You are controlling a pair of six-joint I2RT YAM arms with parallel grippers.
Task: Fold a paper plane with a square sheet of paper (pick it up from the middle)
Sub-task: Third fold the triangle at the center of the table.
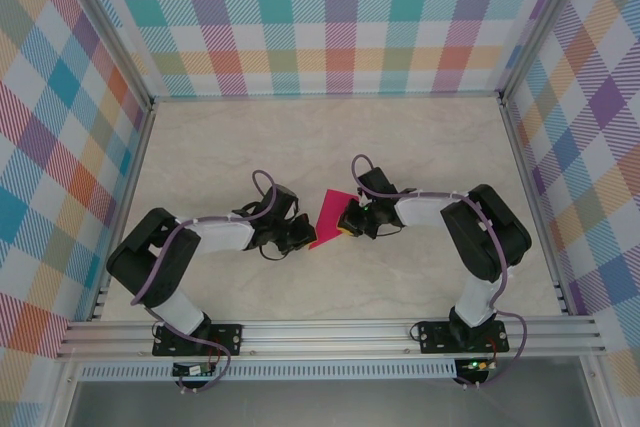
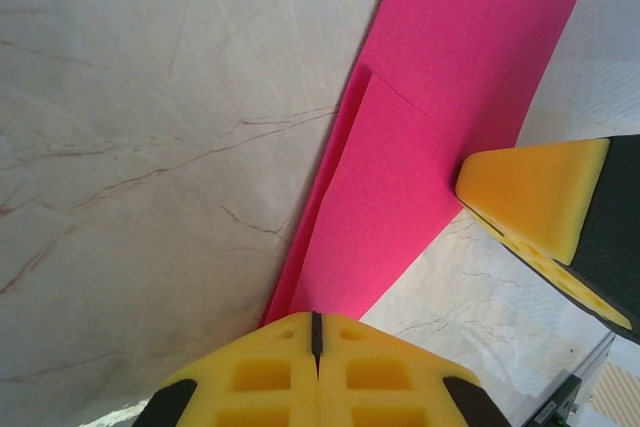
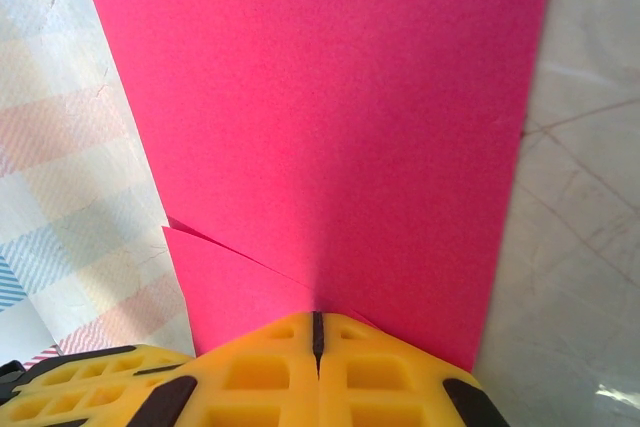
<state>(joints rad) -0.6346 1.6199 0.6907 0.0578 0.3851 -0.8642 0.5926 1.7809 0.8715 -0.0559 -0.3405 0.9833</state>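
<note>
**Marble table, plaid walls: one pink sheet pinched by my left gripper, pressed on by my right**

Pale marble-patterned table fills the floor of a box with pastel plaid walls on three sides. My two arms reach in from the near edge and meet at the middle.

Between them is one sheet of magenta-pink paper, folded into a strip longer than it is wide. From above, its long axis runs from near to far and leans slightly right at the far end. That far end is a straight edge.

My left gripper is at the strip's near left corner. From its wrist, the jaws are pressed together with the sheet's end pinched between them. Two layers show there, a smaller flap lying on the wider one. The strip runs away from the jaws, up and to the right.

My right gripper is at the strip's right long edge. From its wrist, the jaws are pressed together on the sheet. A second layer's corner peeks out lower left.

One of my right fingers shows in the left wrist view, at the strip's right edge.

Count: one sheet, two grippers.
</note>
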